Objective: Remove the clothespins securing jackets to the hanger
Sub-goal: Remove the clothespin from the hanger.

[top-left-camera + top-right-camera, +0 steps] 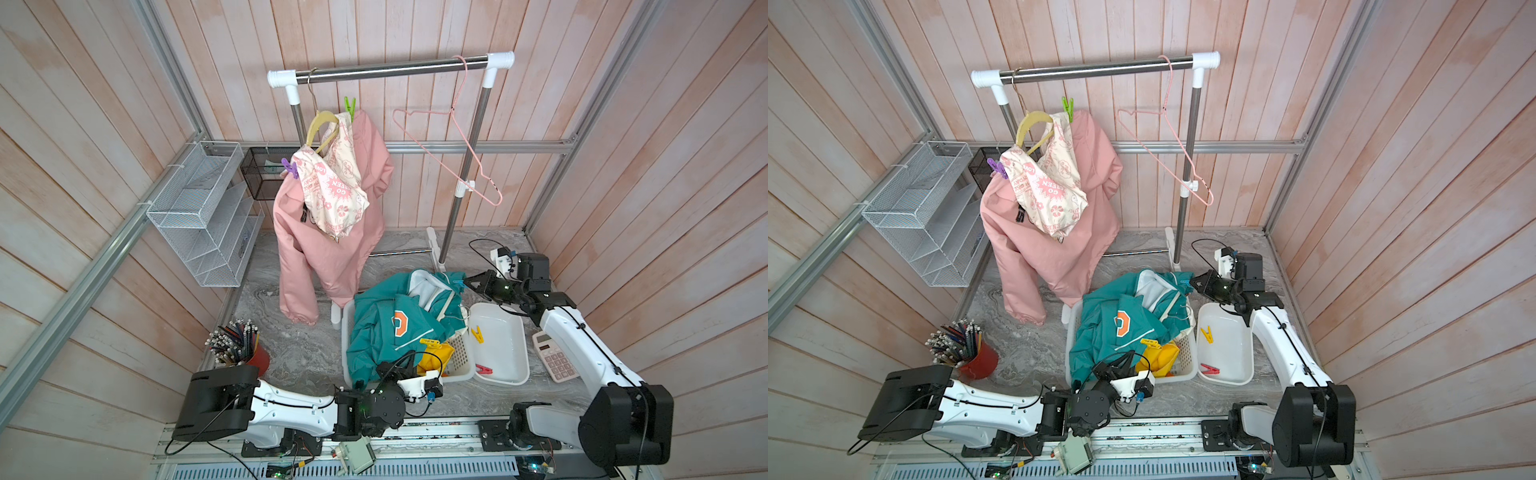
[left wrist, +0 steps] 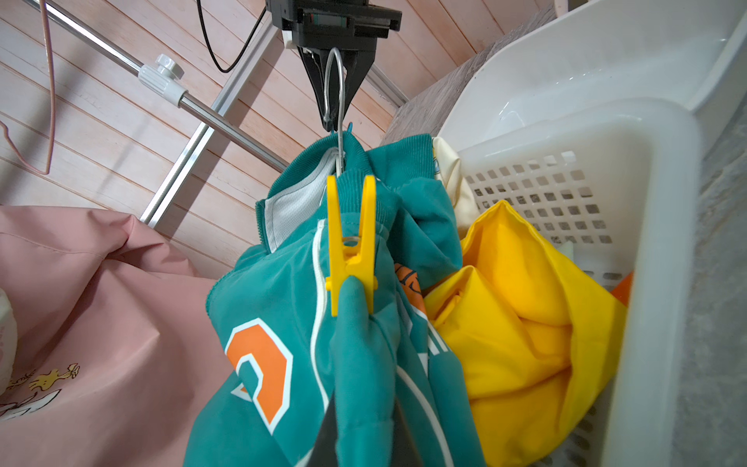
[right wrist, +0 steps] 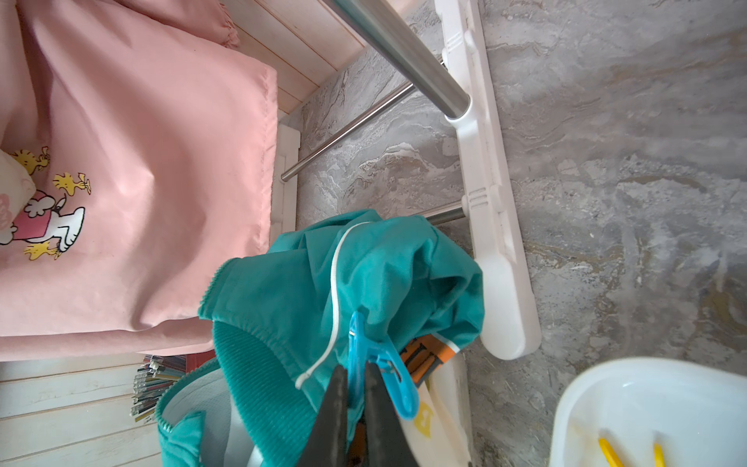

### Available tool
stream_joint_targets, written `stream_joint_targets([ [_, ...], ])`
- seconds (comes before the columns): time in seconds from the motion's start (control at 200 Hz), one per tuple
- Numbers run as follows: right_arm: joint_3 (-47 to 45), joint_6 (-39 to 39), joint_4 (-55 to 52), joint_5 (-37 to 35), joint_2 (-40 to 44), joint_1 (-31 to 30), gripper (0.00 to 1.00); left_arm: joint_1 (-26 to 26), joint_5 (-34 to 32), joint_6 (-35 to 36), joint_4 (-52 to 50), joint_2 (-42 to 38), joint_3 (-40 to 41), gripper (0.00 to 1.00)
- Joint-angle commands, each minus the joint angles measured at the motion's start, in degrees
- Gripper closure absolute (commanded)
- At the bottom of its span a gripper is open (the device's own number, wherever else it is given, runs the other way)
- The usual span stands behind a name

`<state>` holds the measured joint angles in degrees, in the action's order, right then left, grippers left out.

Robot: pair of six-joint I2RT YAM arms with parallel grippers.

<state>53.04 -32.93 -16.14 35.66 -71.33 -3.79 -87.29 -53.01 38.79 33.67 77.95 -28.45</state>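
The teal jacket [image 1: 386, 328] lies heaped on the white basket [image 1: 461, 361], over the yellow jacket [image 1: 436, 359]. A yellow clothespin [image 2: 349, 242] grips a fold of the teal jacket below a metal hanger hook [image 2: 335, 89]. My left gripper [image 2: 364, 412] is shut on a fold of the teal jacket [image 2: 283, 283]. My right gripper [image 3: 357, 376] is shut on one leg of a blue clothespin [image 3: 364, 356] clipped to the jacket's far edge; the other leg lies outside the fingers. The pink jacket [image 1: 332, 249] hangs on the rack, with a green clothespin [image 1: 350, 107] and a purple clothespin [image 1: 290, 168] on it.
A white tray [image 1: 507, 332] right of the basket holds a yellow clothespin [image 1: 477, 333] and a red one [image 1: 483, 369]. A calculator [image 1: 555, 357] lies beside it. A red pencil cup [image 1: 239, 347] stands front left. A bare pink wire hanger [image 1: 465, 145] hangs from the rack rail [image 1: 390, 68].
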Motion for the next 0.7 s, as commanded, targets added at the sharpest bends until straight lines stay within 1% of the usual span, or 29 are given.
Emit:
stream_joint_targets([
  [0.0,0.64,0.14,0.68,-1.60,1.98,-0.34,0.89,-0.07,-1.52,-1.17,-0.51,0.63,1.38,1.00],
  [0.095,0.53,0.10,0.49,-1.78,2.69,-0.11,0.89,-0.07,-1.89,-1.17,-0.69,0.59,1.46,1.00],
  [0.13,0.55,0.22,0.08,-1.90,2.82,0.11,0.87,-0.08,-2.08,-1.08,-0.70,0.51,1.46,1.00],
  [0.17,0.65,0.72,-0.76,-2.19,2.93,0.37,0.78,-0.08,-2.25,-1.08,-0.79,0.47,1.46,1.00],
  [0.185,0.62,0.90,-1.15,-2.43,2.99,0.44,0.72,-0.08,-2.28,-1.08,-0.78,0.53,1.46,1.00],
  [0.22,0.43,1.26,-1.84,-2.96,3.23,0.81,0.66,-0.08,-2.35,-1.16,-0.91,0.53,1.40,1.00],
  [0.275,-0.40,1.23,-1.99,-2.95,4.05,1.52,0.59,-0.03,-2.51,-1.39,-1.19,0.72,1.30,1.00],
  [0.41,-3.04,-0.69,-0.07,-0.99,5.67,3.14,0.56,-0.08,-2.70,-1.59,-1.09,1.12,1.11,1.00],
  [0.585,-4.61,-2.22,2.76,3.43,4.33,3.17,0.55,-0.08,-2.79,-0.92,-0.52,1.58,1.02,1.00],
  [0.695,-4.71,-2.57,3.38,4.66,3.42,3.07,0.54,-0.08,-2.88,-0.82,-0.37,1.64,0.96,1.00],
])
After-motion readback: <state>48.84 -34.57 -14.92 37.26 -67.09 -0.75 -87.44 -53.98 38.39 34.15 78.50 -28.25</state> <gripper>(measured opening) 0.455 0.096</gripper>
